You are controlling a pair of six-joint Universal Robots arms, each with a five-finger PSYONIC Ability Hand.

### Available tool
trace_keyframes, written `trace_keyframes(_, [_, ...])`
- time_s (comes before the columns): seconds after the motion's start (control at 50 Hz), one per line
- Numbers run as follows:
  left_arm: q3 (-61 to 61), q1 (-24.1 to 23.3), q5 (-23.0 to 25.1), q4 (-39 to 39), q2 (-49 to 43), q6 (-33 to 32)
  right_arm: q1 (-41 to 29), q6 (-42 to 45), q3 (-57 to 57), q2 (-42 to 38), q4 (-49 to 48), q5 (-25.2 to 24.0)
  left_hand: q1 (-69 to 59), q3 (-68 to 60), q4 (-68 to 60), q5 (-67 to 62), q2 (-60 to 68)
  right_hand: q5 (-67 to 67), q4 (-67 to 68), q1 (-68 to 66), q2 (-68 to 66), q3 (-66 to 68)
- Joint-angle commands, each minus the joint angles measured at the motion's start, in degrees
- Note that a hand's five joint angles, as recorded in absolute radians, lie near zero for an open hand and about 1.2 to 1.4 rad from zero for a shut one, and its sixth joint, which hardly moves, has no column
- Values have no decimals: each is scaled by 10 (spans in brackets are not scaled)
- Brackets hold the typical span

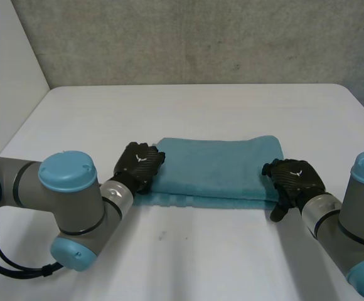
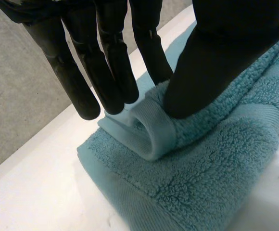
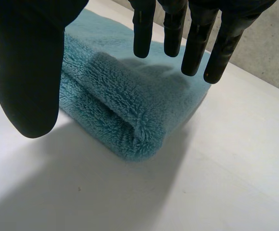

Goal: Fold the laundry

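My left hand (image 2: pixel 226 48) is on the left end of the teal towel (image 1: pixel 216 166). The thumb presses down into the top layer with straight fingers behind it, and the hemmed edge bulges up in a loop, pinched between them. The towel lies folded, its long side across the middle of the worktop (image 1: pixel 201 106), nearer the front edge than the far one, with the lower layer's hem peeking out along the front. There's bare worktop all round, widest toward the far edge and open toward both side edges too. Over at the right end, my right hand (image 3: pixel 29 62) hovers released, fingers straight above the folded corner, thumb apart beside it, holding nothing.
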State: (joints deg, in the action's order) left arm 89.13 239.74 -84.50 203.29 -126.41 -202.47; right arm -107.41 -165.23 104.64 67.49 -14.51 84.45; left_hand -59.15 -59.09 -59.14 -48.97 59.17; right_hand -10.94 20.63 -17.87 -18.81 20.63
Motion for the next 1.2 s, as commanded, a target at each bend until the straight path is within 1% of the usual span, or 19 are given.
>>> trace_keyframes(0.02, [5, 5, -1, -4, 1, 1, 1, 1, 0, 0, 1, 2, -209, -209, -209, -210, 208, -50, 53, -80, -71, 53])
trace_keyframes(0.12, [9, 9, -4, -4, 5, -6, -1, -1, 1, 0, 1, 2, -209, -209, -209, -210, 208, -50, 53, -80, -71, 53])
trace_keyframes(0.26, [52, 23, -59, -2, 49, -47, 0, -4, 8, 4, 0, 2, -209, -209, -209, -210, 208, -46, 49, -77, -67, 49])
trace_keyframes(0.54, [105, 12, -61, 9, 66, -78, -5, -18, 3, -18, -33, 1, -209, -209, -209, -210, 208, -155, 158, -186, -177, 158])
trace_keyframes(0.62, [108, 10, -63, 7, 70, -78, -2, -19, -3, -31, -38, 1, -91, -92, -91, -93, 91, -226, 229, -257, -247, 229])
trace_keyframes(0.66, [109, 6, -65, 4, 81, -78, -2, -20, -4, -31, -43, 1, 66, 66, 66, 64, -66, -258, 261, -289, -279, 261])
trace_keyframes(0.68, [109, 6, -65, 4, 81, -78, -2, -20, -4, -31, -43, 1, 67, 67, 67, 65, -67, -258, 261, -289, -279, 261])
trace_keyframes(0.78, [117, 1, -68, 4, 115, -72, 0, -20, -8, -39, -71, 4, 245, 244, 245, 243, -245, -540, 543, -571, -561, 543])
trace_keyframes(0.82, [118, 1, -69, 3, 126, -71, 1, -19, -9, -43, -73, 7, 274, 273, 274, 272, -274, -590, 593, -621, -611, 593])
trace_keyframes(0.92, [121, 3, -70, 2, 157, -69, 26, -9, -11, -38, -64, 29, 433, 433, 433, 431, -433, -591, 594, -621, -612, 594])
trace_keyframes(0.94, [124, 26, -75, -26, 223, -4, 105, 161, -32, 24, -32, 44, 479, 479, 479, 477, -479, -591, 594, -621, -612, 594])
trace_keyframes(0.96, [124, 26, -75, -26, 223, -4, 106, 162, -32, 24, -32, 44, 479, 479, 479, 477, -479, -591, 594, -621, -612, 594])
trace_keyframes(1.02, [123, 40, -73, -40, 239, 41, 76, 195, -71, 30, -26, 49, 483, 482, 482, 481, -483, -591, 594, -621, -612, 594])
trace_keyframes(1.04, [123, 43, -72, -42, 245, 64, 29, 193, -95, 27, -26, 51, 486, 485, 486, 484, -486, -591, 594, -621, -612, 594])
trace_keyframes(1.06, [123, 43, -72, -42, 245, 64, 28, 193, -95, 27, -26, 51, 486, 485, 486, 484, -486, -591, 594, -621, -612, 594])
trace_keyframes(1.1, [121, 48, -70, -44, 256, 104, -63, 190, -145, 24, -25, 53, 486, 485, 486, 484, -486, -591, 594, -621, -612, 594])
trace_keyframes(1.12, [121, 48, -70, -44, 256, 104, -63, 190, -146, 24, -25, 53, 486, 485, 486, 484, -486, -591, 594, -621, -612, 594])
trace_keyframes(1.16, [119, 55, -70, -43, 261, 129, -139, 188, -182, -7, -25, 49, 486, 485, 486, 484, -486, -591, 594, -621, -612, 594])
trace_keyframes(1.2, [118, 56, -70, -44, 264, 133, -172, 189, -195, -32, -25, 42, 486, 485, 486, 484, -486, -591, 594, -621, -612, 594])
